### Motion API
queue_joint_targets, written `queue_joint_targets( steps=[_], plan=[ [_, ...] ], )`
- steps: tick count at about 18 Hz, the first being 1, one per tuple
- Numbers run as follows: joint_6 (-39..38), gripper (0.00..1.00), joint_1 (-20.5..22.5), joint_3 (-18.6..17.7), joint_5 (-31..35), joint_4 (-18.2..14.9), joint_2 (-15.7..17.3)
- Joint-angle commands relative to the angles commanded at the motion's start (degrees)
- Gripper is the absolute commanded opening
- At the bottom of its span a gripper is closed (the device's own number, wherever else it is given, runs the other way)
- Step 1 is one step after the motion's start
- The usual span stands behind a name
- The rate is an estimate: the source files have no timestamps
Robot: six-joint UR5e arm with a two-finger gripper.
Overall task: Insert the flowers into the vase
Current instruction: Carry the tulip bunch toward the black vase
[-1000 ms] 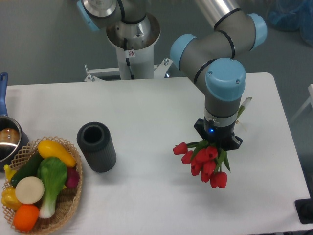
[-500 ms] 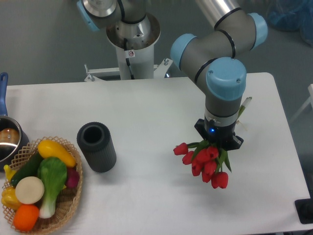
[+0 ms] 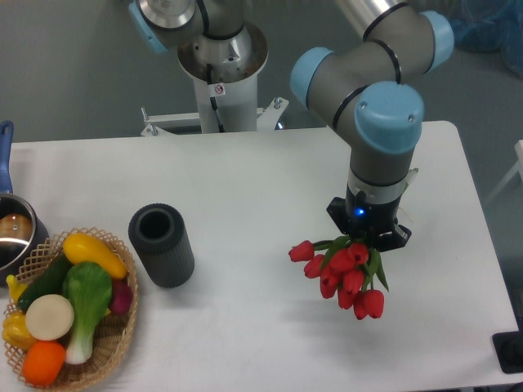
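Tulips held at the right, vase well apart at the left

Tulips (image 3: 345, 273) hang directly below the gripper (image 3: 368, 237), their red buds fanned out downward and toward the camera, with one bud sticking out to the left of the bunch. Green leaves show between the buds, and a pale stem end pokes up on the far right side of the wrist. The bunch sits right under the black gripper body, so the fingers themselves are hidden by the wrist and the flowers; the bunch seems to be clamped there, but how the jaws stand cannot be told from this view. A small blue light glows on the gripper body.

Vase (image 3: 161, 245), dark and ribbed, stands upright on the white tabletop (image 3: 245, 180) with its round mouth open to the top, well apart from the tulips and to their left. Nothing is in it.

Just left of the vase is a wicker basket (image 3: 122, 331) filled with toy vegetables, touching or nearly touching the vase's base. At the far left edge a pot (image 3: 12, 233) with a blue handle is partly cut off.
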Motion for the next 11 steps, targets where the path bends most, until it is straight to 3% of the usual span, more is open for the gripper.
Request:
queue_joint_targets(
  steps=[7, 11],
  plan=[
    [-6.5, 0.16, 1.0, -0.3, -13.8, 5.8, 0.5],
    [-9.8, 0.16, 1.4, -0.3, -21.2, 6.6, 0.5]
  ],
)
